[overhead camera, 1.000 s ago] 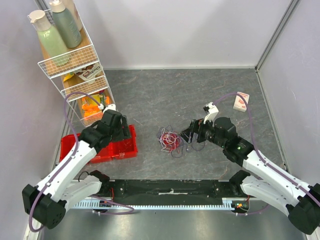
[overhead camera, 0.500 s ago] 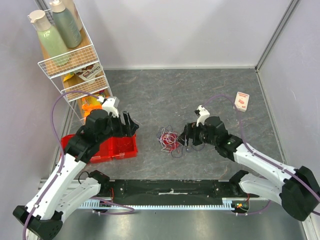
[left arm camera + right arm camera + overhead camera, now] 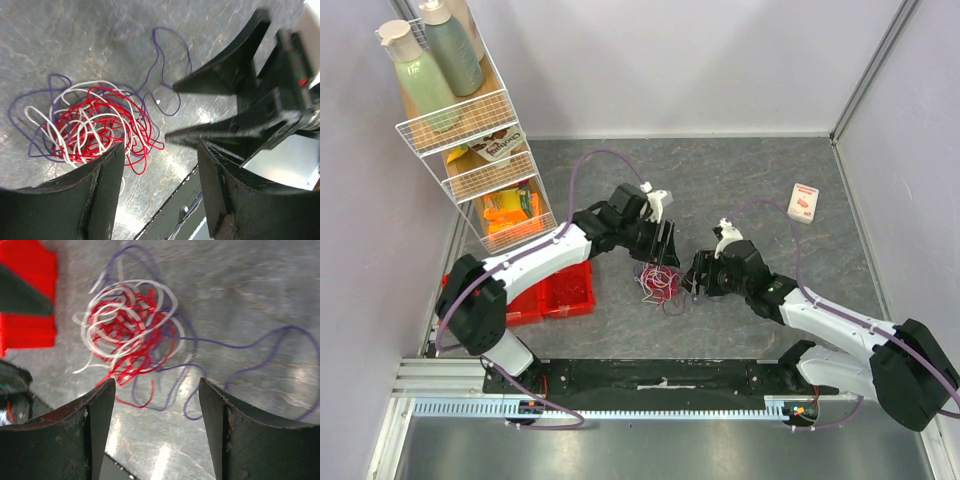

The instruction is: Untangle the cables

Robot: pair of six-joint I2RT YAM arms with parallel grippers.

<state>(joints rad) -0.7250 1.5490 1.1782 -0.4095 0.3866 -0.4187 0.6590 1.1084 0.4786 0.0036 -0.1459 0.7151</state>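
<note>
Swinging over from the red bin (image 3: pixel 563 291), the left claw (image 3: pixel 665 246) has crossed the table (image 3: pixel 740 190) within the last second and now hangs just above the far side of the cables (image 3: pixel 658 282). The right claw (image 3: pixel 698 276) has only edged a little closer from the other side. The cables lie in one knot of red, white and purple loops between the two claws, a purple strand trailing toward the right one. Both claws are spread wide and hold nothing. With the knot now flanked but untouched, untangling looks barely begun. Each claw probably needs to pinch a different strand and draw it away.
</note>
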